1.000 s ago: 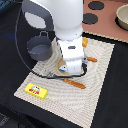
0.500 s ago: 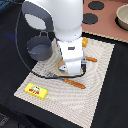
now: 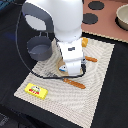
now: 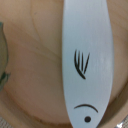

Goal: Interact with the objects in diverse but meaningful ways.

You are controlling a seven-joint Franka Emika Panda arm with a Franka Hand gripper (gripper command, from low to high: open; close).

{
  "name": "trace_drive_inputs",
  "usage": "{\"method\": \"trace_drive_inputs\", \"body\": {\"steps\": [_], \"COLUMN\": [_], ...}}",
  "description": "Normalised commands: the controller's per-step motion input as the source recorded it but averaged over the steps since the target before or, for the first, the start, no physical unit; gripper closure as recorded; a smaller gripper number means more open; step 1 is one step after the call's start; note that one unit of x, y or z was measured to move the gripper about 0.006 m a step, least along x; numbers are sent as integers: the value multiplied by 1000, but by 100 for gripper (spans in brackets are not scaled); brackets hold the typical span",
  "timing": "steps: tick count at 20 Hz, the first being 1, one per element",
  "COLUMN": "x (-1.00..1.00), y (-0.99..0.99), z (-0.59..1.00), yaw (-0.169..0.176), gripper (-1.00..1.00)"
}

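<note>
My gripper (image 3: pixel 68 70) hangs low over a round wooden plate (image 3: pixel 59 73) on the beige mat; the hand's body hides the fingers. In the wrist view a white fish (image 4: pixel 85 60) with black gill and mouth marks lies on the wooden plate (image 4: pixel 35 75), very close to the camera, and no fingers show. The dark grey pot (image 3: pixel 40 48) stands on the mat towards the exterior view's left. The yellow red-marked packet (image 3: pixel 36 90) lies at the mat's near left corner. An orange block (image 3: pixel 84 42) peeks out behind the arm. The tomato is out of view.
Two orange sticks (image 3: pixel 75 82) (image 3: pixel 90 59) lie on the mat beside the plate. A pink toy stove top (image 3: pixel 102 20) with black burners and a bowl (image 3: pixel 122 15) stands at the back right. A black cable (image 3: pixel 50 75) crosses the mat. A green edge (image 4: pixel 2 57) shows on the plate.
</note>
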Motion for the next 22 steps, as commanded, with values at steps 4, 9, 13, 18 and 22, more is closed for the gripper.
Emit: {"method": "trace_drive_inputs", "body": {"steps": [4, 9, 13, 18, 22], "x": [0, 0, 25, 75, 108], "y": [0, 0, 0, 0, 0], "z": [-35, -5, 0, 0, 0], "yaw": [76, 71, 67, 64, 60], "gripper": [-100, -100, 100, 100, 100]}}
